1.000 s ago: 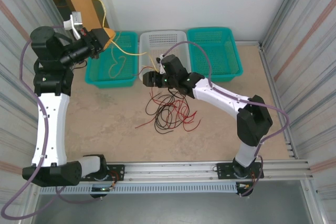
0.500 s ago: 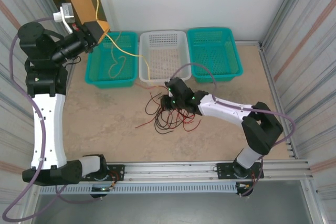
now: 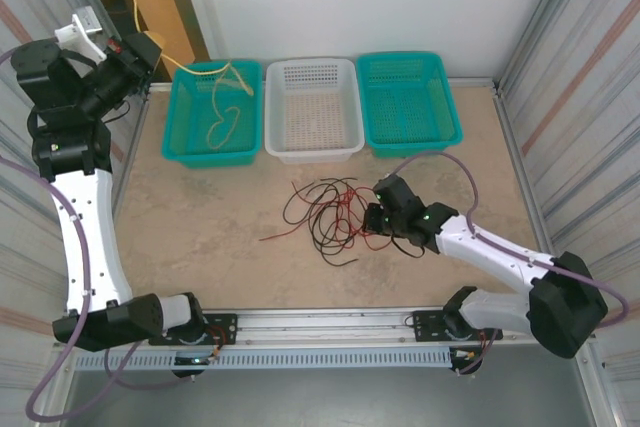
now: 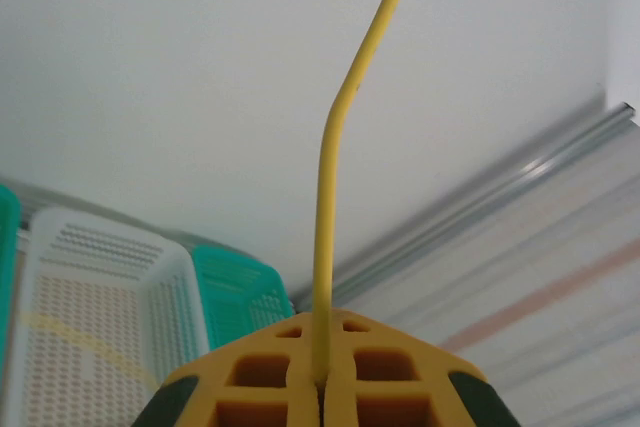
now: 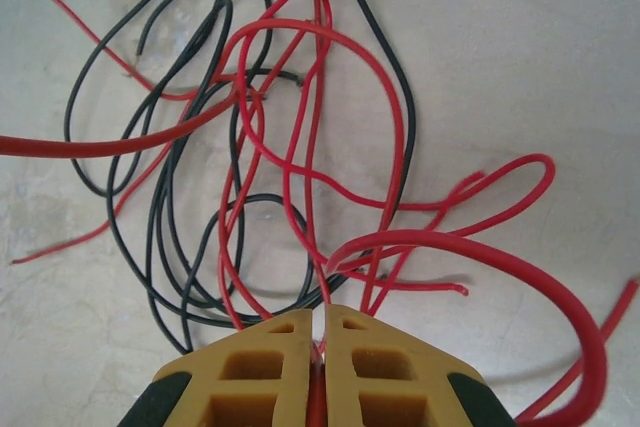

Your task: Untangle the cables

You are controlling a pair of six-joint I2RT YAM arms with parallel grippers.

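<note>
Right jaws nearer, around red cable [image 5: 312, 137]

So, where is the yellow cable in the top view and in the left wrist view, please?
Top external: the yellow cable runs from the left gripper at upper left out over the left teal basket.
Left wrist: the yellow cable rises up the middle of the picture from the shut left gripper.
Shared landmark: the white basket.

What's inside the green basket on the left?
A curly yellow cable lies in the left green basket, separate from the one that the left end effector pinches. Nothing covers it.
</note>
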